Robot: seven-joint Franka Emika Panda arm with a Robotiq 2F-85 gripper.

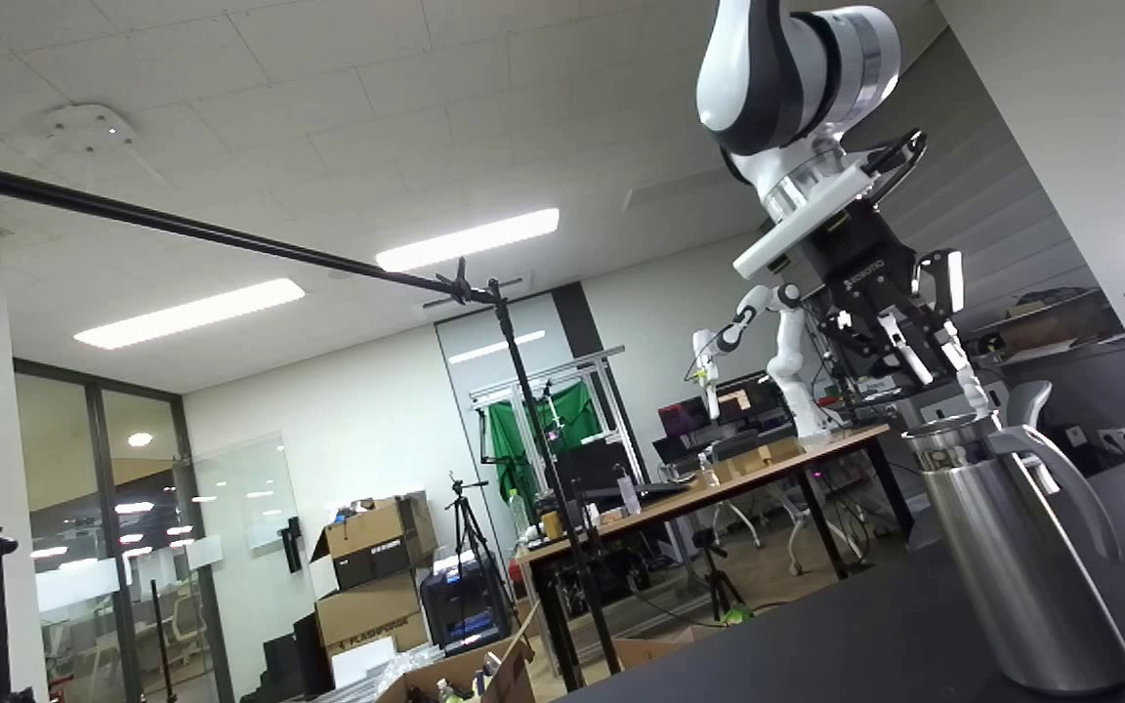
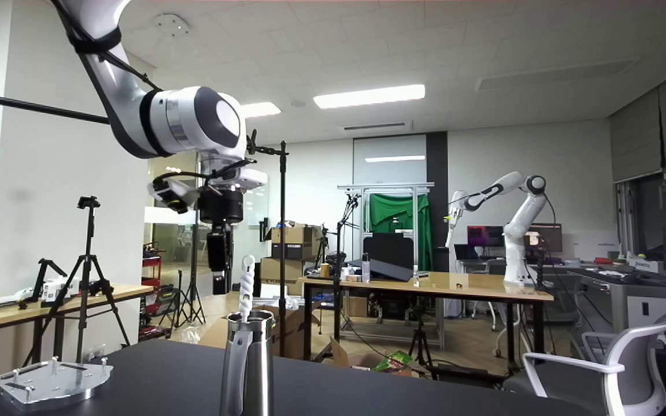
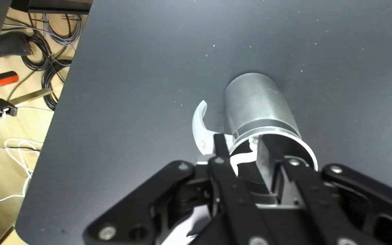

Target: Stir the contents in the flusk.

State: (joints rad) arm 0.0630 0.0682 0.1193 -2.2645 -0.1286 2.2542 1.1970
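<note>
Legibly, ROBOTIQ on black housing (image 1: 859,250); FLASHFORGE on carton (image 1: 367,607); jaws parted above steel flask (image 1: 1023,566).

green cloth (image 2: 385,211) hangs behind a wooden-topped table (image 2: 480,283).

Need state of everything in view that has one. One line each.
Pincer: open, nothing gripped
Flusk: upright, uncovered; contents not visible
White twisted stirrer: standing in flusk, top sticking out
Ceiling lights: on
Background monitor: lit
Floor carton: open
</note>
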